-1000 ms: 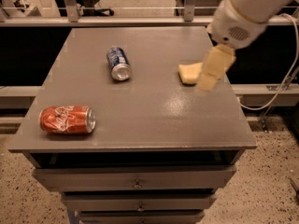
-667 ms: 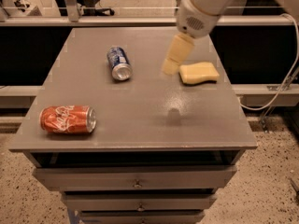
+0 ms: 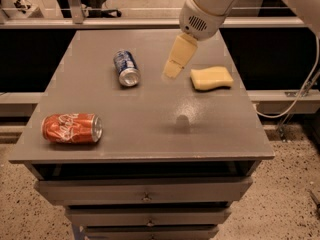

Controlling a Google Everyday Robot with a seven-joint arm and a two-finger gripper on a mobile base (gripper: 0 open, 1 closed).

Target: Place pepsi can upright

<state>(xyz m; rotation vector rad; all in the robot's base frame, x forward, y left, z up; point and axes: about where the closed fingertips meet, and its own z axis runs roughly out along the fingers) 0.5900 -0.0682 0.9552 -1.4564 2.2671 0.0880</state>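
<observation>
Work has hardly begun, we judge: the pepsi can (image 3: 126,68) lies on its side toward the back left of the surface (image 3: 150,114), ungrasped, while our gripper (image 3: 171,72) hovers near its right, fingers (image 3: 178,56) spread open and holding nothing.

This looks like a robot test lab or workshop bay. The gripper (image 3: 172,70) hangs over a plain grey cabinet (image 3: 150,139) with drawers (image 3: 145,190) underneath, standing on a speckled hard floor (image 3: 292,199). A loose cable (image 3: 300,100) trails to the gripper's right, and a metal rail (image 3: 125,23) runs behind it.
</observation>
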